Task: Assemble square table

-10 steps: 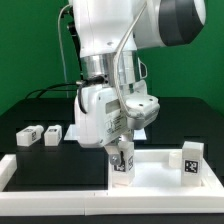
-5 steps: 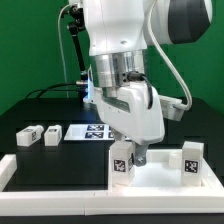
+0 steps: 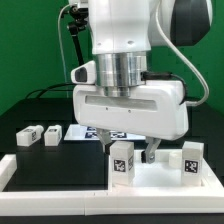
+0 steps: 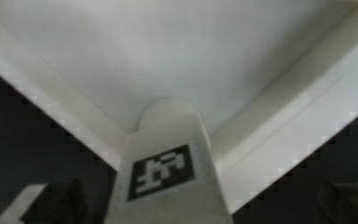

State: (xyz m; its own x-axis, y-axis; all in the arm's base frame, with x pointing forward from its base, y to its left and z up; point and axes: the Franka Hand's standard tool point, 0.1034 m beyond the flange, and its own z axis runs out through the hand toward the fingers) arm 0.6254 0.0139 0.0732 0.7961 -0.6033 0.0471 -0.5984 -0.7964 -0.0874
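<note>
The white square table top (image 3: pixel 155 178) lies at the front, on the exterior view's right. One tagged white leg (image 3: pixel 122 160) stands upright at its near-left corner, and a second leg (image 3: pixel 190 160) stands at the right corner. Two more legs (image 3: pixel 28 136) (image 3: pixel 52 133) lie on the black table at the left. My gripper (image 3: pixel 146 153) hangs just behind and right of the first leg, open. In the wrist view that leg (image 4: pixel 158 165) stands on the top (image 4: pixel 194 60) between my spread fingers (image 4: pixel 25 205), with a gap on each side.
The marker board (image 3: pixel 92 132) lies behind the table top, partly hidden by my hand. A low white border rail (image 3: pixel 40 185) runs along the front left. The arm's large body fills the upper middle of the exterior view.
My hand has let go of the first leg, turned at the wrist and shifted slightly to the exterior view's right. The leg stays upright on the top.
</note>
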